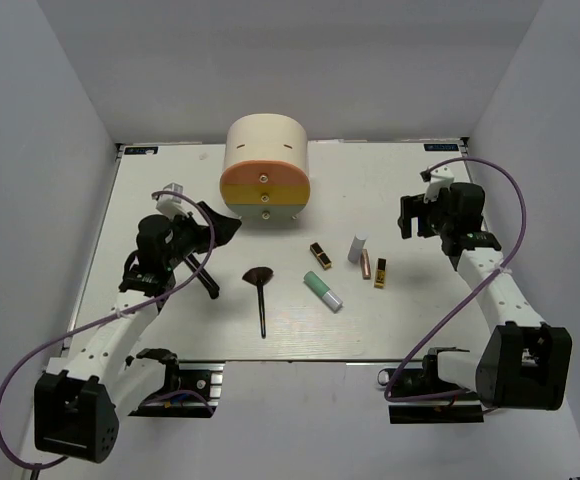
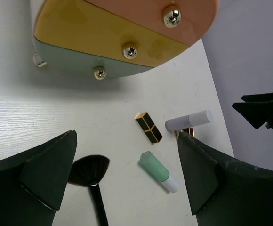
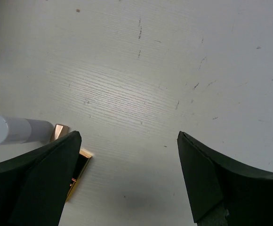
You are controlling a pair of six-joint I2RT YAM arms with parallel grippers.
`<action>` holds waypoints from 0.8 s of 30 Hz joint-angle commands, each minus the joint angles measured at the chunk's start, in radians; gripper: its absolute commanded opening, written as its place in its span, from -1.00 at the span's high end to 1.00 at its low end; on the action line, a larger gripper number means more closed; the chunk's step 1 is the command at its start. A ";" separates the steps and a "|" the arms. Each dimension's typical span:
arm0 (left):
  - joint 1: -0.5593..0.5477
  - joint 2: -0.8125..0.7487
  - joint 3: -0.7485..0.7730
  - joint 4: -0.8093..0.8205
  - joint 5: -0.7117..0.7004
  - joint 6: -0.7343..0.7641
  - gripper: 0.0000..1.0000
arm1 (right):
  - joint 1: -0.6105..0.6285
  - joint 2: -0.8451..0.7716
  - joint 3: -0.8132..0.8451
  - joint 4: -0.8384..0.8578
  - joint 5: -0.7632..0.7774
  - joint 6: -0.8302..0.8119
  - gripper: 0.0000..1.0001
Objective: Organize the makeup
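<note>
Seven items of makeup, all loose on the white table (image 1: 420, 320).
1) black fan brush (image 1: 260, 276): middle of the table, bristles toward the far edge, handle toward the near edge.
2) thin black stick brush (image 1: 208, 285): aslant, left of the fan brush, partly under the left arm.
3) mint-green tube (image 1: 322, 291), white cap: aslant, right of the fan brush.
4) first black-and-gold lipstick (image 1: 320, 255): on its side, just beyond the mint-green tube, toward the far edge.
5) small white bottle (image 1: 357, 248): standing upright, right of the first lipstick.
6) rose-gold tube (image 1: 365, 264): just beside the bottle, on its near side.
7) second black-and-gold lipstick (image 1: 380, 272): just right of the rose-gold tube.

Also present: round cream box (image 1: 266, 170) with orange and yellow drawers, by the far edge at mid-width.

State of the left jaws: spread wide, pinching nothing, above the table's left half, facing the box and the cosmetics.

State of the right jaws: spread wide, pinching nothing, above bare table toward the right edge, near the second lipstick.
</note>
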 commanded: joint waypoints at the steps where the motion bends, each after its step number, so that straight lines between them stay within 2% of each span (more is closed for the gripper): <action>1: -0.019 0.041 0.045 0.053 0.050 0.019 -0.96 | 0.001 0.024 0.053 -0.004 -0.012 -0.008 -0.78; 5: -0.052 0.087 0.099 0.033 0.041 0.036 -0.96 | 0.001 0.053 0.094 -0.019 -0.099 -0.057 -0.78; 9: -0.089 0.108 0.122 0.019 0.016 0.041 -0.96 | -0.002 0.067 0.148 -0.115 -0.223 -0.214 -0.78; 11: -0.102 0.114 0.127 0.028 0.010 0.038 -0.86 | 0.001 0.070 0.172 -0.189 -0.341 -0.307 -0.78; 15: -0.126 0.170 0.156 0.030 0.001 0.020 -0.17 | 0.006 0.082 0.203 -0.195 -0.417 -0.285 -0.76; 16: -0.138 0.194 0.160 0.034 -0.002 0.013 0.15 | 0.006 0.088 0.206 -0.188 -0.440 -0.280 -0.48; 17: -0.151 0.206 0.168 0.037 -0.010 0.007 0.27 | 0.006 0.091 0.208 -0.183 -0.449 -0.260 -0.29; 18: -0.151 0.219 0.180 0.040 -0.026 -0.007 0.30 | 0.006 0.091 0.206 -0.178 -0.460 -0.252 -0.13; 19: -0.163 0.242 0.186 0.044 -0.042 -0.013 0.20 | 0.009 0.094 0.205 -0.172 -0.476 -0.248 0.03; 20: -0.175 0.255 0.196 0.042 -0.051 -0.017 0.03 | 0.007 0.093 0.200 -0.156 -0.481 -0.234 0.04; 22: -0.184 0.282 0.228 0.050 -0.076 -0.019 -0.32 | 0.007 0.097 0.189 -0.140 -0.493 -0.219 -0.08; 24: -0.194 0.324 0.268 0.057 -0.103 -0.017 -0.44 | 0.010 0.102 0.186 -0.125 -0.506 -0.196 -0.22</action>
